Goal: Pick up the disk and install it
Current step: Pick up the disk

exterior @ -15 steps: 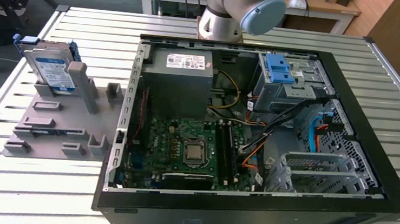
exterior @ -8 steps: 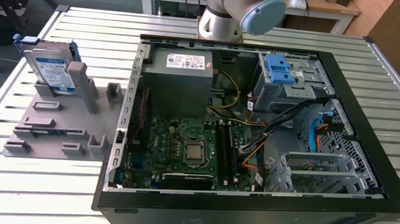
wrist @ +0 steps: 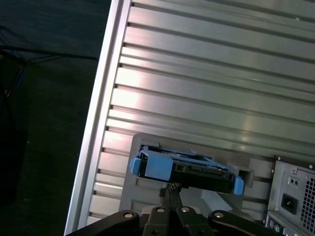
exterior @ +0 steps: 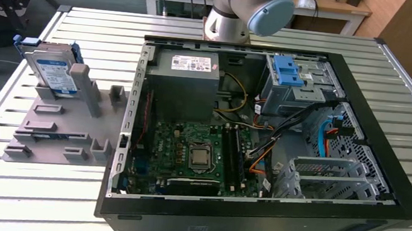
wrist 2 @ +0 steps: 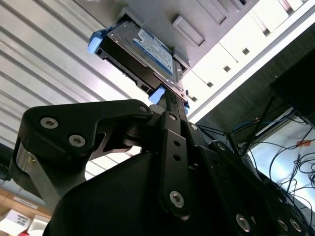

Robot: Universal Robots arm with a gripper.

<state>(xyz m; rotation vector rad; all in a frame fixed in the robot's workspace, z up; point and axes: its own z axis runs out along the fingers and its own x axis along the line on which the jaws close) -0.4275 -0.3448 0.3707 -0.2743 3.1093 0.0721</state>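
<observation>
The disk (exterior: pixel 51 73) is stood on edge in the grey holder (exterior: pixel 62 136), its long axis upright. The jaws of the gripper (wrist: pixel 170 188) are clenched on nothing.

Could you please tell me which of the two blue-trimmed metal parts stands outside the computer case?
The disk, upright in the grey holder; the blue-latched drive bay sits inside the case.

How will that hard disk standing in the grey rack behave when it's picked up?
The disk looks like a rigid metal slab, so it probably won't flex and is likely heavy for its size. Standing on edge in the grey rack, it might tip if nudged sideways.
</observation>
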